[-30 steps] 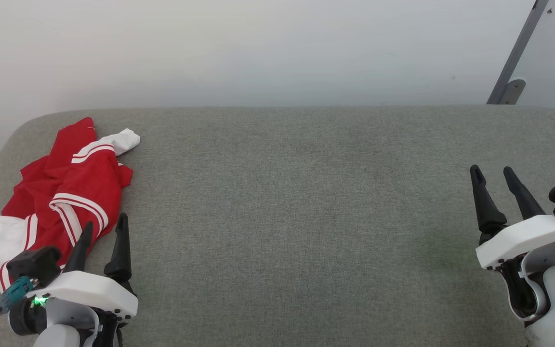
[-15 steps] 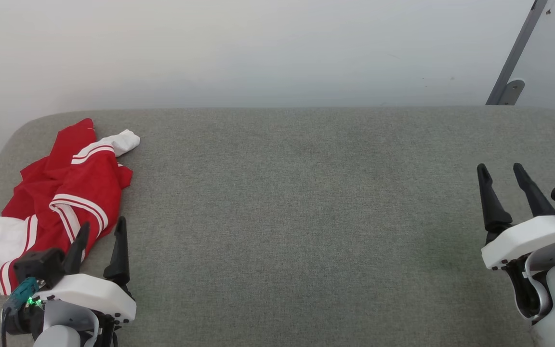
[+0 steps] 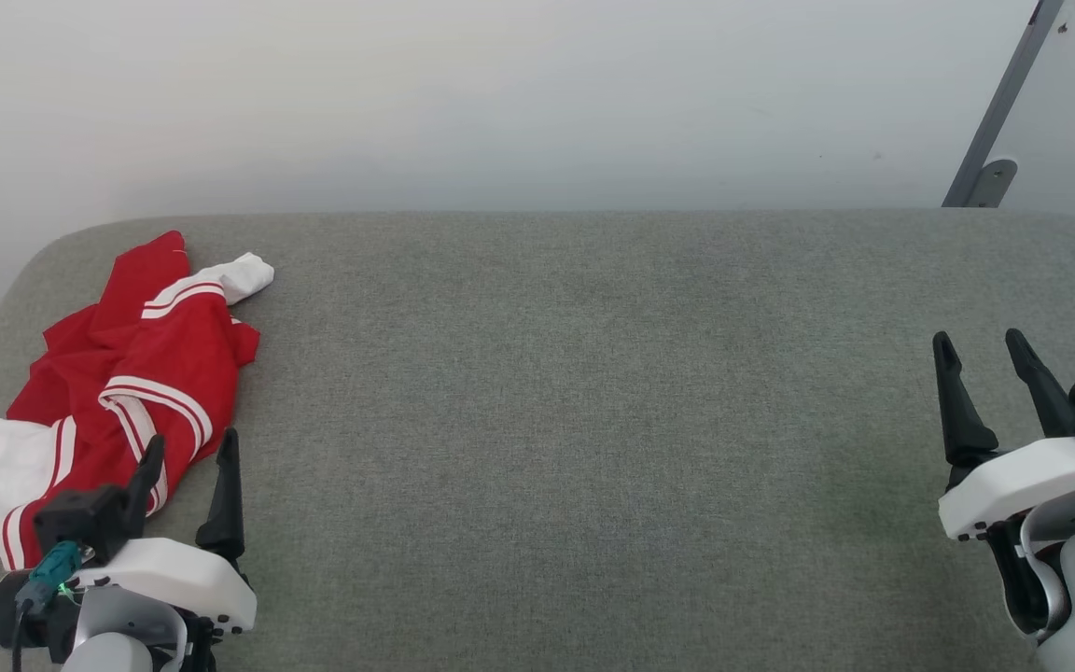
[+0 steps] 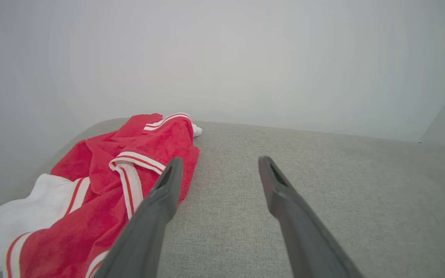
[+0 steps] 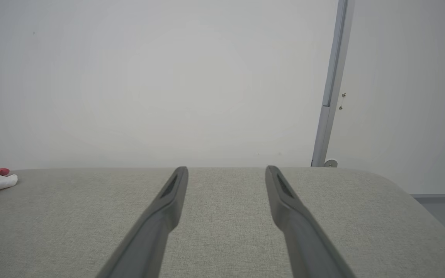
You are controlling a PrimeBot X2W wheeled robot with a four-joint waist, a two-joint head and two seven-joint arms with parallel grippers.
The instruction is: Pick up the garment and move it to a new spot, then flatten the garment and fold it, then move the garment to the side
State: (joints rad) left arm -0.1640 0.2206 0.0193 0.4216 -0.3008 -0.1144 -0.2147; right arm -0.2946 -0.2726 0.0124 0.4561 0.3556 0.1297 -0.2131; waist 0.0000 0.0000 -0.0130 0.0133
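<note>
Left gripper (image 3: 193,437) spread empty by the crumpled garment (image 3: 146,364) at left, right gripper (image 3: 978,336) likewise at right; pickup, flattening, folding all undone.

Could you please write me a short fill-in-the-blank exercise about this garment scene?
The crumpled red fabric garment with white sleeve ends lies at the robot's ____ end of the grey upholstered surface. The left gripper, near the garment's edge, has its jaws ____. The right gripper, over bare surface, holds ____.
Missing words: left; open; nothing.
</note>
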